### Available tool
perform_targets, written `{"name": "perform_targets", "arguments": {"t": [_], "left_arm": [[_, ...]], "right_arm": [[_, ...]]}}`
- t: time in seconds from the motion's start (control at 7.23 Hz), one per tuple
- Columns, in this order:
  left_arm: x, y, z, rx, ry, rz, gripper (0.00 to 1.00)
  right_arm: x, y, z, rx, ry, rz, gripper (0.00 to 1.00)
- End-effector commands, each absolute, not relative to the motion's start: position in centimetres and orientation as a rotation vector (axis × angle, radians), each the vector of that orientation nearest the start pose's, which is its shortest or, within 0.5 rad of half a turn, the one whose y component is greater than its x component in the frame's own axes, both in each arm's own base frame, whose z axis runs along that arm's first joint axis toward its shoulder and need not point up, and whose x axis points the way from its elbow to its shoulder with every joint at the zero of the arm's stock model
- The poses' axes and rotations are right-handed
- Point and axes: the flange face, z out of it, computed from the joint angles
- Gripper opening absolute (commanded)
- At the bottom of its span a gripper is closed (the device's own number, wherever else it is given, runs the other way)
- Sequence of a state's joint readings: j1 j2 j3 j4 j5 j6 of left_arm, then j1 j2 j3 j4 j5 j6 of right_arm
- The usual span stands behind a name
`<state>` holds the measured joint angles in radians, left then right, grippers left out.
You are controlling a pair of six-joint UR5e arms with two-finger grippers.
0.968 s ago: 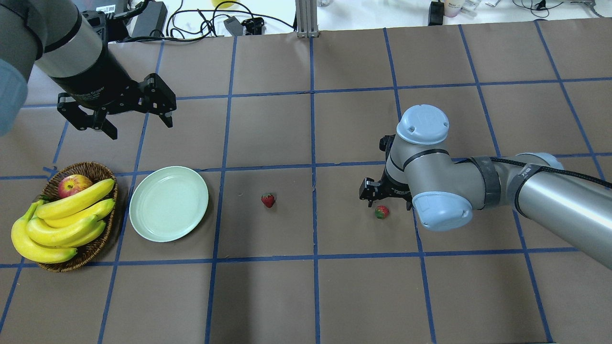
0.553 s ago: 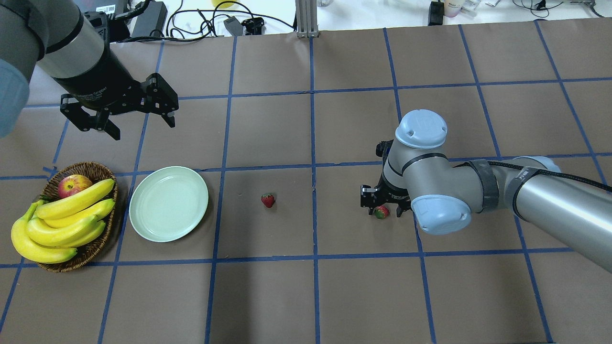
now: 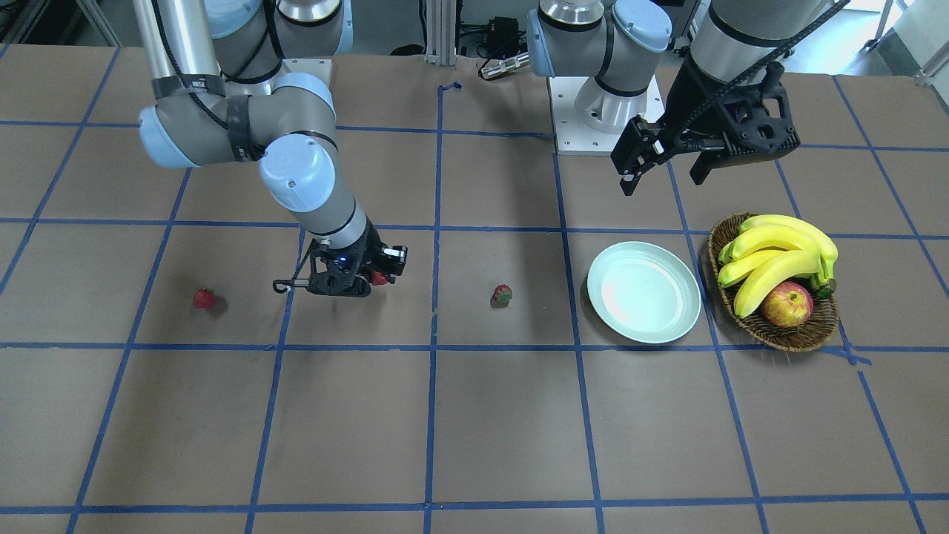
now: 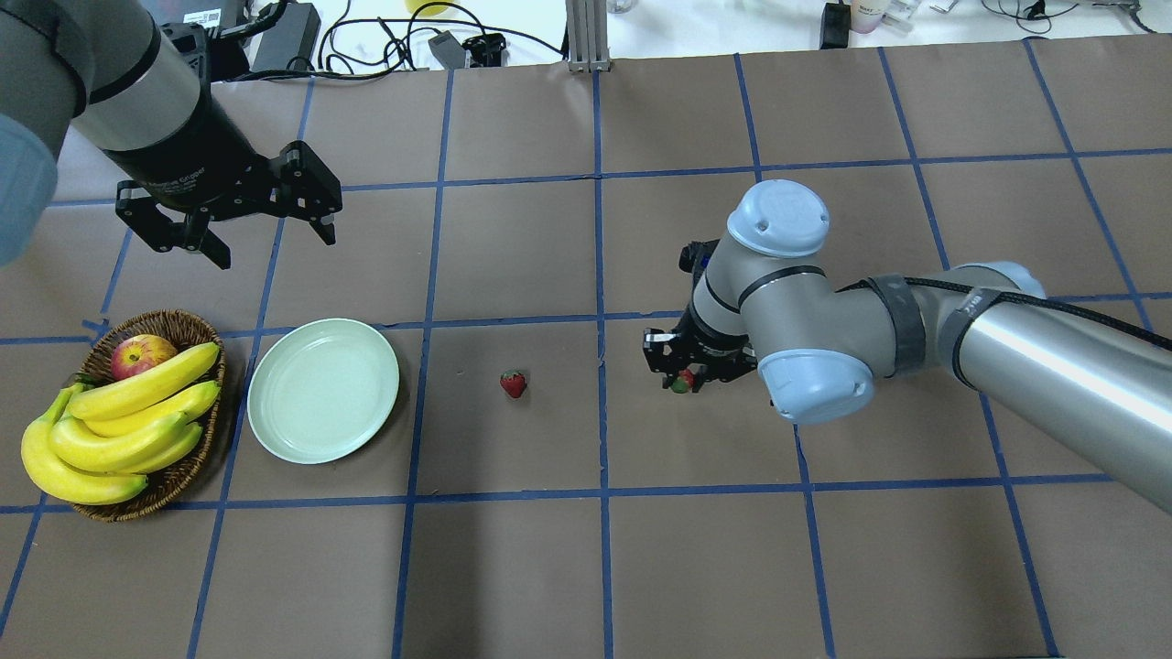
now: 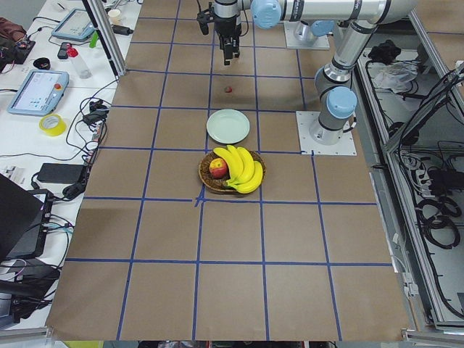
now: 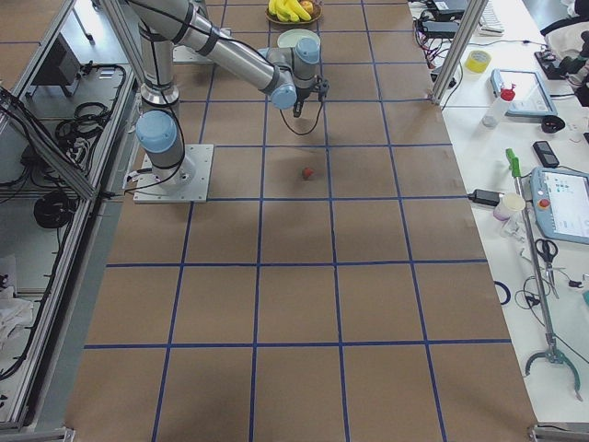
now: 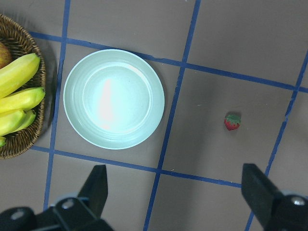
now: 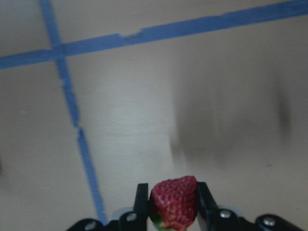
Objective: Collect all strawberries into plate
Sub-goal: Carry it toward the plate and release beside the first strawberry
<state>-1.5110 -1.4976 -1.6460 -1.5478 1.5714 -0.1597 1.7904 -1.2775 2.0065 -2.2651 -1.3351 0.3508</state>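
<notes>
Red strawberries (image 4: 514, 383) (green-capped) — mint plate (image 4: 323, 390), blue-gridded brown table (image 4: 513, 567).

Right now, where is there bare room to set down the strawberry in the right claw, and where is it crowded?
The plate is wholly bare, between the basket and the loose strawberry. Table from that strawberry to the right claw, shut on the held strawberry, is also free. Crowded: only the basket, full of bananas and an apple.
</notes>
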Motion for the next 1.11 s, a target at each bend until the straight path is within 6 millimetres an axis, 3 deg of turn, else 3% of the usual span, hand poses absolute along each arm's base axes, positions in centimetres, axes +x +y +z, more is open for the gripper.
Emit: {"name": "perform_targets", "arguments": {"t": [0.0,0.14,0.28,0.42,0.55,0.69,0.83,0.97], "left_arm": [[-10.5,-47.0,48.8,-0.344,3.122,-0.034,1.00],[-10.5,-47.0,48.8,-0.344,3.122,-0.034,1.00],[-10.6,-47.0,48.8,-0.347,3.126,-0.031,1.00],[-10.6,-47.1,48.8,-0.349,3.129,-0.033,1.00],[-10.6,-47.1,48.8,-0.349,3.129,-0.033,1.00],[-10.6,-47.0,48.8,-0.352,3.127,-0.031,1.00],[-10.6,-47.1,48.8,-0.352,3.127,-0.033,1.00],[-10.6,-47.0,48.7,-0.352,3.129,-0.028,1.00]], "right_arm": [[36.3,-48.3,21.3,0.185,2.884,0.140,0.01],[38.4,-48.2,19.8,0.181,2.896,0.164,0.02],[38.9,-48.3,19.5,0.179,2.889,0.175,0.14],[39.0,-48.3,19.6,0.177,2.882,0.173,0.83],[38.8,-48.2,19.9,0.171,2.892,0.166,1.00],[38.6,-48.3,21.3,0.139,2.899,0.119,1.00],[36.7,-48.8,22.7,0.084,2.973,0.031,1.00],[32.4,-50.0,24.8,-0.011,3.115,-0.057,1.00]]}}
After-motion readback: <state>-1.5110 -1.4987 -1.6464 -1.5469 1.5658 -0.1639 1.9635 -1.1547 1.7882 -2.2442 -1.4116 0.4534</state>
